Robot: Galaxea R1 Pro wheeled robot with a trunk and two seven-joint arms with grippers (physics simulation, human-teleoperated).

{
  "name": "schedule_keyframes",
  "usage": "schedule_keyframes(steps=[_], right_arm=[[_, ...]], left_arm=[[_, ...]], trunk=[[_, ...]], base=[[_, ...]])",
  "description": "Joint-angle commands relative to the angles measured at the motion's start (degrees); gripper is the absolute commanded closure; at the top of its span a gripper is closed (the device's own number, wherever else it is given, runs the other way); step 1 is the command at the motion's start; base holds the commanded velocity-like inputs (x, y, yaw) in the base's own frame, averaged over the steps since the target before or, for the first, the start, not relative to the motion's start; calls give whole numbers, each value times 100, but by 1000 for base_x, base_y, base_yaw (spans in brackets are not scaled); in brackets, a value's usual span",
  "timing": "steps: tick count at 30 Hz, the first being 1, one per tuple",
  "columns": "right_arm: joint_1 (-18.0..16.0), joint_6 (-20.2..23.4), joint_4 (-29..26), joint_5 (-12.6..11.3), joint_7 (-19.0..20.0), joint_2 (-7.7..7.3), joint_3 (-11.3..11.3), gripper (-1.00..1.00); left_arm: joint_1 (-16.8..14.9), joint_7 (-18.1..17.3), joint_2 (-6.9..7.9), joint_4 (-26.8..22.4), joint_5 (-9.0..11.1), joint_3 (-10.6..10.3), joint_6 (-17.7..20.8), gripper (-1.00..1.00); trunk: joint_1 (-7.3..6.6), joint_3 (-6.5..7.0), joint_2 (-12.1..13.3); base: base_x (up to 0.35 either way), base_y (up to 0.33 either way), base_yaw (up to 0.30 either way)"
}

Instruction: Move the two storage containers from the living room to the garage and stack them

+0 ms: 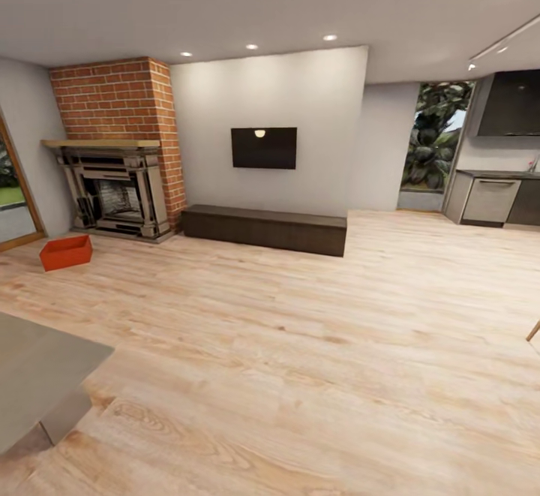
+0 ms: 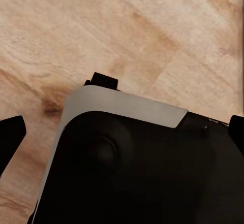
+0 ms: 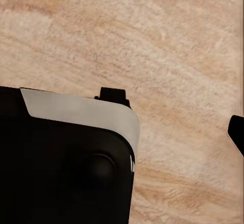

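Note:
One orange-red storage container (image 1: 66,252) sits on the light wood plank floor (image 1: 300,346) of the living room, far left, just in front of the dark fireplace (image 1: 116,192). The second container and the garage are out of view. In the left wrist view, my left gripper (image 2: 122,132) hangs over the planks and my own dark base, its fingertips (image 2: 11,136) wide apart and holding nothing. One fingertip (image 3: 237,131) of my right gripper (image 3: 122,135) shows at the picture's edge, also spread wide, with nothing held.
A red brick chimney rises above the fireplace. A long dark low bench (image 1: 264,229) stands under a wall TV (image 1: 263,148). A grey table corner (image 1: 37,376) juts in near left. A wood-framed glass door (image 1: 11,196) is far left, kitchen cabinets (image 1: 495,199) far right.

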Motion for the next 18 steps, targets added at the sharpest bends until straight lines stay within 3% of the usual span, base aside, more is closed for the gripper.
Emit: schedule_keyframes(steps=[1, 18], right_arm=[[-7, -35, 18, -59, -6, 2, 49, -100], [-7, -37, 18, -57, -7, 2, 50, -100]], left_arm=[[1, 5, 0, -7, 21, -1, -6, -100], [1, 5, 1, 2, 25, -2, -16, -100]], trunk=[[3, -5, -2], [3, -5, -2]], base=[[323, 0, 0], [323, 0, 0]])
